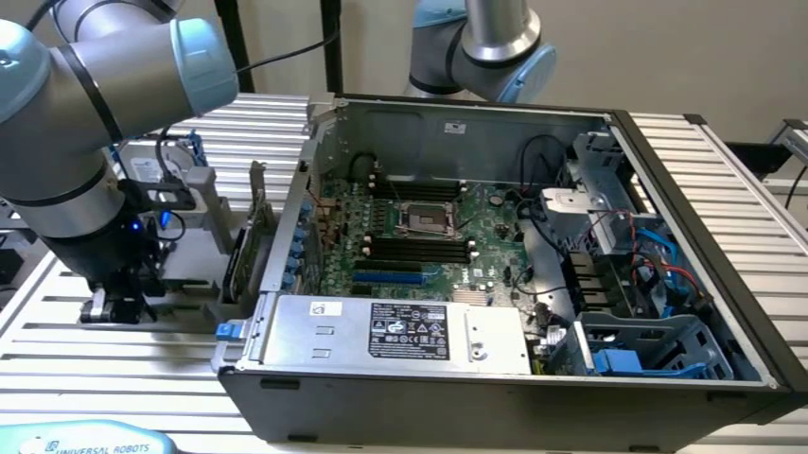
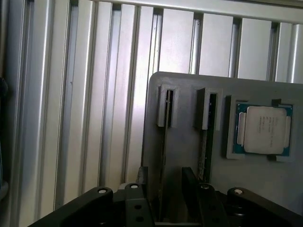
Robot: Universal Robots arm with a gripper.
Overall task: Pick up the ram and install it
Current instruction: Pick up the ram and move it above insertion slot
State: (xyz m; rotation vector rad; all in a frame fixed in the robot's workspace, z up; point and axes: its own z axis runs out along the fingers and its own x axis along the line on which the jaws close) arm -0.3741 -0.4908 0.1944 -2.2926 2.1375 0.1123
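The claw (image 2: 165, 184) is open, a finger on either side of the ram (image 2: 164, 142), which stands on edge in a slot of the grey holder (image 2: 184, 142) on the counter (image 2: 94, 94). Closing off-centre could tilt the stick and jam it in its slot, or snag the second stick (image 2: 204, 142) just beside the claw. The ram shows as a thin dark edge, with chips and label hidden.

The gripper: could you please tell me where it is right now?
The gripper hangs at the exterior view's left, outside the computer case, over the grey parts holder on the slatted table.
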